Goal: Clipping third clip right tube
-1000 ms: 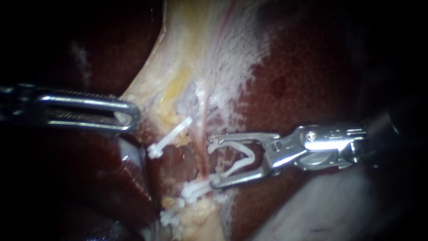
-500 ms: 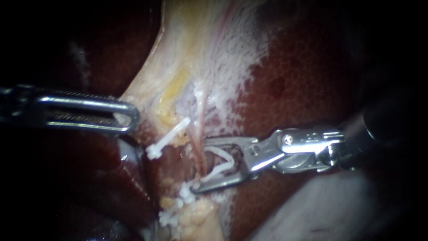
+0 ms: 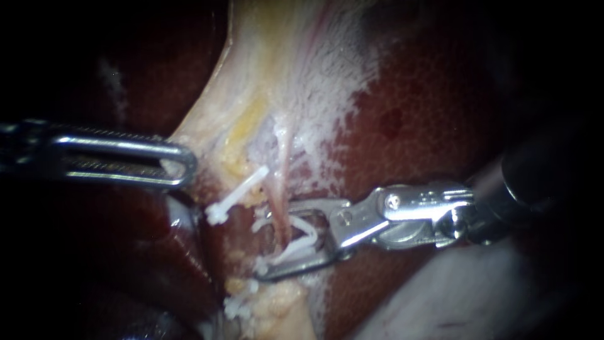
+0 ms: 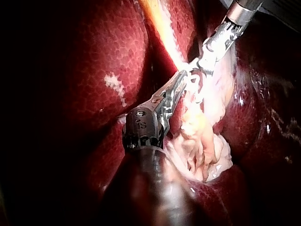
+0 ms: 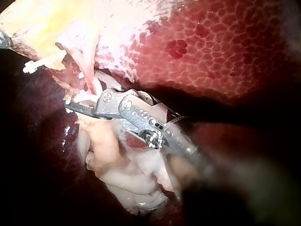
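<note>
Coming in from the left, my left instrument (image 3: 184,165) lies nearly level. Its slotted steel jaws are closed together on the edge of the pale yellowish sheet of tissue (image 3: 251,94), which is drawn out toward their tip. The left wrist view shows those jaws pressed together the same way, with pale tissue at their end.

Just right of that tip, a slim white locked clip (image 3: 236,196) lies slanted on the tissue. Lower down, a second white locked clip (image 3: 242,307) sits among yellow fatty lumps (image 3: 280,302).

Next comes the thin pink tube (image 3: 281,198), the task's thing, running down from the pale sheet and into the mouth of my right instrument (image 3: 269,243). Its steel jaws stand open, one on either side of the tube. Each presses on a leg of the white V-shaped plastic clip (image 3: 303,237) seated between them. The legs are still spread apart with the tube between them, and the clip has not latched yet. In the right wrist view the tube crosses just ahead of the jaw hinge.

Right of the jaws the dark red mottled liver (image 3: 428,107) fills the background, and the right instrument's shaft leaves toward the right edge.
</note>
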`<state>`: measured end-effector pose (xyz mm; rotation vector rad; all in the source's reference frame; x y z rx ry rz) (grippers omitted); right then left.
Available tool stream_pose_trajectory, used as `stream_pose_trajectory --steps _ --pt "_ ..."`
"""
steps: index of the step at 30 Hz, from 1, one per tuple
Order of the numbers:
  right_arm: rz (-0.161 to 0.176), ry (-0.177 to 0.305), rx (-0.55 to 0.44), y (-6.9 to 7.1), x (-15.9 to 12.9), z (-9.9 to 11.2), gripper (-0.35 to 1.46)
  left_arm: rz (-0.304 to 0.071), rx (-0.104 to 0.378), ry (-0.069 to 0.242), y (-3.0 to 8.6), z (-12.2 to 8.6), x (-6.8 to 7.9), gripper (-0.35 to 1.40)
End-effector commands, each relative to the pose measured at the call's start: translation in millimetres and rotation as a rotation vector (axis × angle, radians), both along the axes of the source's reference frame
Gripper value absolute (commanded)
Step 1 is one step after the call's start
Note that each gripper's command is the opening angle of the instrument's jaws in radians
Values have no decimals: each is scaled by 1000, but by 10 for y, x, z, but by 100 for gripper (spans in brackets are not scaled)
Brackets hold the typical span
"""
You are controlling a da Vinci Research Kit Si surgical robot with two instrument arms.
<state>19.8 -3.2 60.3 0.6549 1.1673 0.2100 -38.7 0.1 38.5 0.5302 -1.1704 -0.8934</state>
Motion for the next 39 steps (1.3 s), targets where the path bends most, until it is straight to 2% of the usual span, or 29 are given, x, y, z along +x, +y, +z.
stream_pose_trajectory --steps 1,3,8,12,18,39 --pt "4 -5 12 2 -2 -2 47 0 0 0 0 0 0 -35" --pt "10 -13 35 4 -5 -4 37 0 0 0 0 0 0 -35" --pt "14 -23 73 12 -12 -9 -2 0 0 0 0 0 0 -35" --pt "12 -23 69 9 -13 -3 -22 0 0 0 0 1 -1 -35" --pt "8 -22 63 2 -13 5 -27 0 0 0 0 1 -1 -35" --pt "9 -24 68 2 -14 4 -24 0 0 0 0 2 -1 -35"
